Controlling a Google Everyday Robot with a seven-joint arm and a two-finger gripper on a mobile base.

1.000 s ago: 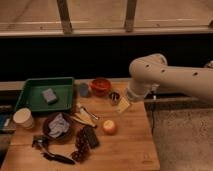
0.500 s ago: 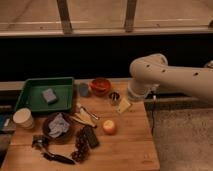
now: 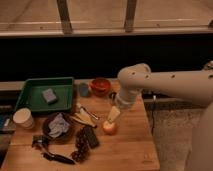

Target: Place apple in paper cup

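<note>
Tool [image 3: 114,114] hangs just over apple [image 3: 109,128] near middle of wooden table [image 3: 131,146]; spread or pressed together, cannot tell. White arm [image 3: 170,85] reaches in from right. Apple sits on table, right of dark bowl [image 3: 46,125] holding grey cloth [image 3: 59,125]. Paper cup [image 3: 23,118] stands at table's left edge, well apart from apple, just below green tray [image 3: 30,98]. Red-orange bowl [image 3: 101,86] and small grey-blue cup [image 3: 83,90] at back.

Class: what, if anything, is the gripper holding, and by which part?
Nothing: the gripper hangs right over the apple, which rests on the table.
</note>
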